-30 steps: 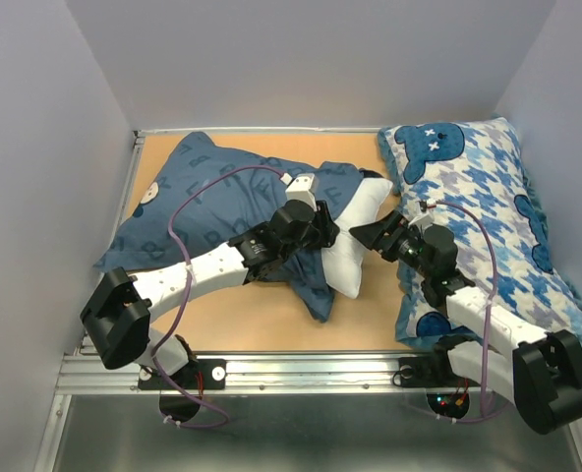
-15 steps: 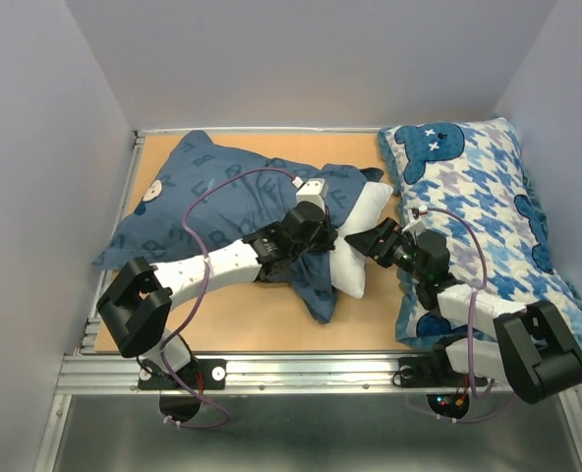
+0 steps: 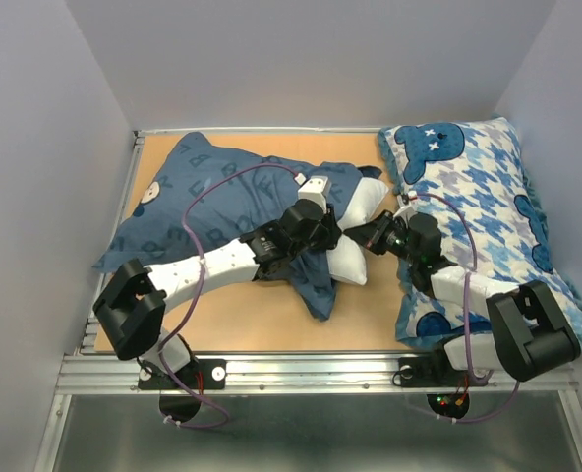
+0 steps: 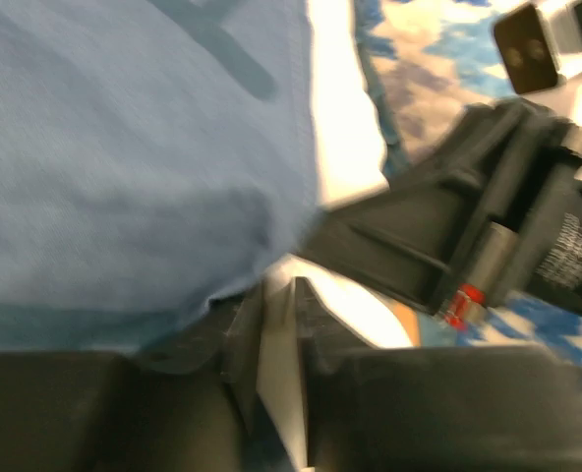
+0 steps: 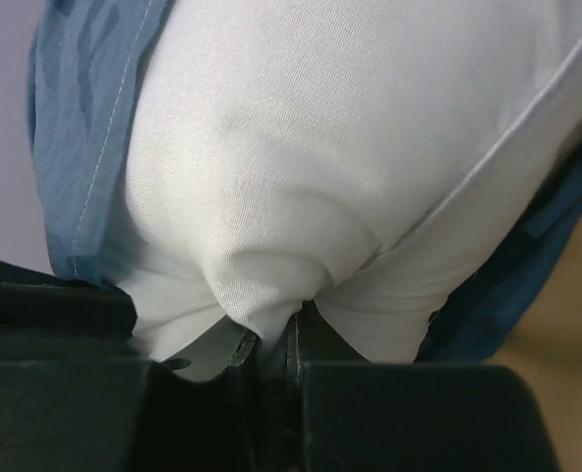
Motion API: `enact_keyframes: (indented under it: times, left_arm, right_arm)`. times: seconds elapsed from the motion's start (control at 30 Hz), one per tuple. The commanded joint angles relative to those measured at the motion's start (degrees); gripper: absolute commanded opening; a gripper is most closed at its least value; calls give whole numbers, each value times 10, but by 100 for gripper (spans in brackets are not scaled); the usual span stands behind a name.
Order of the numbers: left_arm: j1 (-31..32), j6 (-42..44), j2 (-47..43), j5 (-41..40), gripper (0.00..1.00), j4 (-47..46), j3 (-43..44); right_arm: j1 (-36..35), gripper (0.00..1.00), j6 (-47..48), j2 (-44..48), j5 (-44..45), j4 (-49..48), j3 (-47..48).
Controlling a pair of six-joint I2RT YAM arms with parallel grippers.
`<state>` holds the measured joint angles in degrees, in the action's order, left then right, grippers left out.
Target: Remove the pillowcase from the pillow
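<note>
The dark blue pillowcase [image 3: 222,192] lies on the left half of the table, with the white pillow [image 3: 348,264] sticking out of its right end. My left gripper [image 3: 322,228] rests at the case's open edge. In the left wrist view, blue pillowcase [image 4: 124,147] drapes over one finger, and the left gripper [image 4: 279,295] has its jaws slightly apart with white showing in the gap. My right gripper [image 3: 372,236] comes from the right. In its wrist view the right gripper [image 5: 271,339] is shut on a pinch of white pillow [image 5: 320,147], with pillowcase [image 5: 75,118] beside it.
A blue-and-white houndstooth pillow [image 3: 488,197] with blue bear shapes fills the right side under my right arm. The wooden table [image 3: 252,315] is bounded by grey walls on three sides and a metal rail [image 3: 271,372] in front. The right gripper's black body [image 4: 468,226] sits close to my left fingers.
My right gripper has moved left onto the pillow's end and closed on it. My left gripper shifted slightly along the pillowcase edge.
</note>
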<state>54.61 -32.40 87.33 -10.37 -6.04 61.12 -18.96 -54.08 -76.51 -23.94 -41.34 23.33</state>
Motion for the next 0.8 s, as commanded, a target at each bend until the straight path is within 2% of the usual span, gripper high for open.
enact_keyframes:
  times: [0.0, 0.07, 0.13, 0.27, 0.33, 0.37, 0.47, 0.6, 0.67, 0.77]
  left_arm:
    - [11, 38, -82, 27, 49, -17, 43]
    - [9, 53, -118, -11, 58, 3, 66]
    - [7, 73, -137, -39, 59, 22, 84]
    - [-15, 90, -146, -180, 63, 127, 149]
    - [-34, 90, -140, -202, 64, 164, 162]
    - [-42, 102, -143, -197, 65, 167, 160]
    - [-65, 113, -150, -116, 66, 141, 134]
    - [-54, 114, -149, -19, 67, 97, 93]
    - [-40, 115, -153, -4, 68, 63, 76]
    - [-26, 117, -143, -4, 68, 64, 69]
  right_arm:
    - [-13, 1, 68, 42, 53, 168, 114]
    - [-14, 1, 96, 78, 105, 255, 144]
    - [-14, 1, 131, 91, 126, 295, 185]
    - [-14, 0, 167, 107, 140, 372, 237]
    - [-14, 1, 169, 109, 139, 383, 251]
    - [-14, 0, 171, 111, 137, 388, 261]
    - [-14, 1, 177, 104, 131, 405, 284]
    - [-14, 1, 187, 92, 130, 412, 304]
    - [-14, 1, 188, 90, 130, 413, 307]
    - [-14, 0, 190, 87, 130, 431, 312]
